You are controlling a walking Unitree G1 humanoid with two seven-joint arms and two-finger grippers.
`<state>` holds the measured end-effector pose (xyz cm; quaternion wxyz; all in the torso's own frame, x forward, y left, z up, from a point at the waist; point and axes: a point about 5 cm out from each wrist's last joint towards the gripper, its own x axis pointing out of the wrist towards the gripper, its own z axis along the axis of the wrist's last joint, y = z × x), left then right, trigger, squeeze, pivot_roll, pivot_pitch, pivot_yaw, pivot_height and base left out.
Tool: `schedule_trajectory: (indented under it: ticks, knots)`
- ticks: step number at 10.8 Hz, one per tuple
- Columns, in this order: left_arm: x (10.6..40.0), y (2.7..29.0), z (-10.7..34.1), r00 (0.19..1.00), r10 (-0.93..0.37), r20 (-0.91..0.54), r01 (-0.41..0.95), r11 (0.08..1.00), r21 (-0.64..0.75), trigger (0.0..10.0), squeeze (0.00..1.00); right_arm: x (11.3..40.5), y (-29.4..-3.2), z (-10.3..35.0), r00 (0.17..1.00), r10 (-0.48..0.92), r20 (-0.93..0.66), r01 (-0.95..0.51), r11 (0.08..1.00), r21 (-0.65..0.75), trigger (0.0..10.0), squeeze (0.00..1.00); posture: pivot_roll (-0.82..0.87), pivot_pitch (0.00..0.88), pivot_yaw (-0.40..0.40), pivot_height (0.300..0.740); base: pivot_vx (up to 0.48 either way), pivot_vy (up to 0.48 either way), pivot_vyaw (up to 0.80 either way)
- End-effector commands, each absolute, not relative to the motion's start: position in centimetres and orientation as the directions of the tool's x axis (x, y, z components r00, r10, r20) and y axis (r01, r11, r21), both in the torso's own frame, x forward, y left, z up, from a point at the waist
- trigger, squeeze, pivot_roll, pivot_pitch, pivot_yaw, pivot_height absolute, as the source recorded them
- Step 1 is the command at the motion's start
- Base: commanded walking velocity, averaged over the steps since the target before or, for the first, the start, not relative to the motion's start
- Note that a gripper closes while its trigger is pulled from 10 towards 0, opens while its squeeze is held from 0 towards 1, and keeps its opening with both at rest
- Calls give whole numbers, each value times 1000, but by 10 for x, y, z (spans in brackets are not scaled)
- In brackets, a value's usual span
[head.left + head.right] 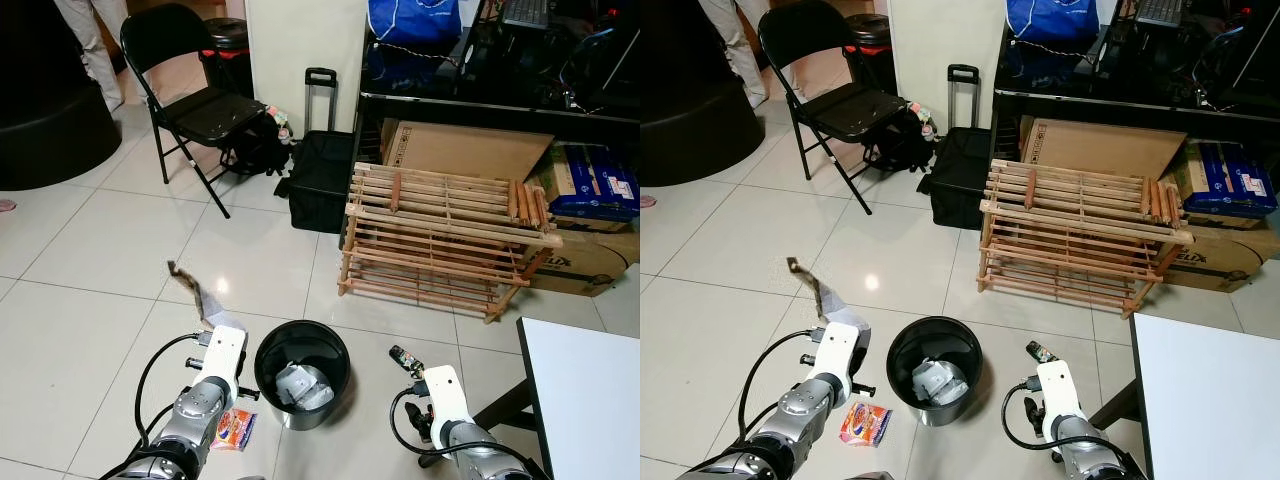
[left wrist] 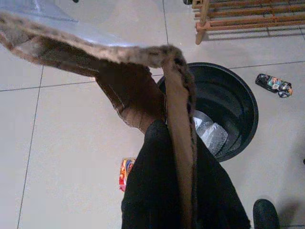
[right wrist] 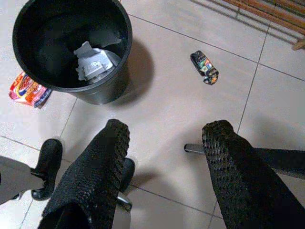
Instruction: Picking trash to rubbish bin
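Gripping: brown cardboard strip (image 2: 95, 52) is pinched by left gripper (image 2: 176, 157) beside black bin (image 1: 302, 373) | right gripper (image 3: 162, 157) fingers spread wide, nothing held | floor: orange packet (image 1: 235, 428), dark wrapper (image 3: 204, 67)

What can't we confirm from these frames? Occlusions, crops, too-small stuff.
- Left gripper: in the left wrist view the brown strip it holds covers the right fingertip, so contact can't be judged.
- Rubbish bin: contents look like crumpled pale wrapping; the type is too small to tell, and the bin wall hides the bottom.
- Dark wrapper on the floor: print unreadable.
- Orange packet: partly behind the left arm in the left eye view.
- Person: cut off by the top edge.
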<state>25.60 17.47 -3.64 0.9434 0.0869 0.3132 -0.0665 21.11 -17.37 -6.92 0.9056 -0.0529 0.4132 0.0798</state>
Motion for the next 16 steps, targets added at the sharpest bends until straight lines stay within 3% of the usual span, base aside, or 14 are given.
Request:
schedule_trajectory:
  ticks: [1,14,16]
  knots:
    - [255,176,-37,790,-66,-609,181,975,129,10000,0,216,-177,-66,665,98,-741,-176,984,-28,10000,0,84,30,-34,740,259,0,0]
    - [256,177,-36,793,-67,-605,185,974,134,10000,0,214,-177,-67,659,95,-746,-171,985,-26,10000,0,88,42,-32,740,275,0,0]
    - [257,178,-36,797,-61,-601,177,975,137,10000,0,214,-177,-67,660,96,-745,-171,985,-25,10000,0,88,42,-32,740,0,0,0]
